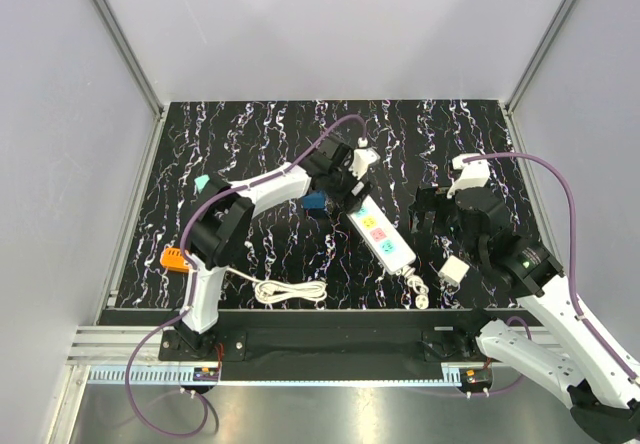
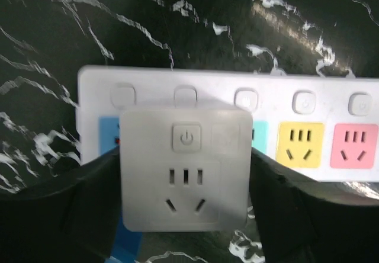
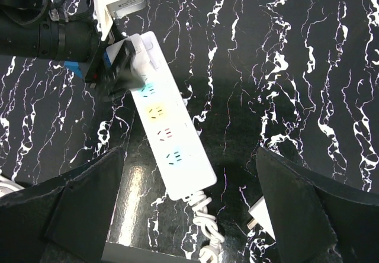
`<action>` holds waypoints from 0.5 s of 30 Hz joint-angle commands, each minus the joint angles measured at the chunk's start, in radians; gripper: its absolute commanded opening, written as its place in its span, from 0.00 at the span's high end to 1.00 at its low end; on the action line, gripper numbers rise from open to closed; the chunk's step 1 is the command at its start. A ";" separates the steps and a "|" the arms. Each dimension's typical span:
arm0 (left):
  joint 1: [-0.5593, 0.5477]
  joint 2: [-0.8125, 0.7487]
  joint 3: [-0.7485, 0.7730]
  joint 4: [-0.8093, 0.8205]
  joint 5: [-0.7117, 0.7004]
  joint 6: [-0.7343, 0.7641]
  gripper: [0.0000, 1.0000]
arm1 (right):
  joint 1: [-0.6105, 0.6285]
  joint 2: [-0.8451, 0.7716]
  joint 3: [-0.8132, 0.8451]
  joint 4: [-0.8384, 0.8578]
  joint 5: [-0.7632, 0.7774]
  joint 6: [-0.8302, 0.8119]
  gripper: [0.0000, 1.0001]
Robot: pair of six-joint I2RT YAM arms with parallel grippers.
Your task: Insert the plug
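The cube plug is being released by the left gripper above the power strip's left end; pins, perhaps misaligned, may be jammed.

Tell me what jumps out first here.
The left gripper opens around a white square plastic adapter with a socket face right over the far end of the long white power strip with coloured sockets. A royal-blue plastic cube lies beside that strip, under the left arm. The right gripper hangs open on the strip's other side.
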 commanded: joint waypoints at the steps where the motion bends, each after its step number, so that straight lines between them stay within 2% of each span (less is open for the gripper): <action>1: -0.005 -0.021 -0.013 -0.158 -0.020 -0.034 0.01 | -0.004 -0.013 0.021 0.003 -0.013 0.027 0.01; 9: -0.005 -0.129 0.041 -0.186 -0.045 -0.054 0.01 | -0.002 -0.030 -0.008 -0.032 -0.047 0.082 0.00; 15: -0.002 -0.258 0.086 -0.206 -0.164 -0.106 0.01 | -0.002 0.048 -0.014 -0.086 -0.082 0.100 0.00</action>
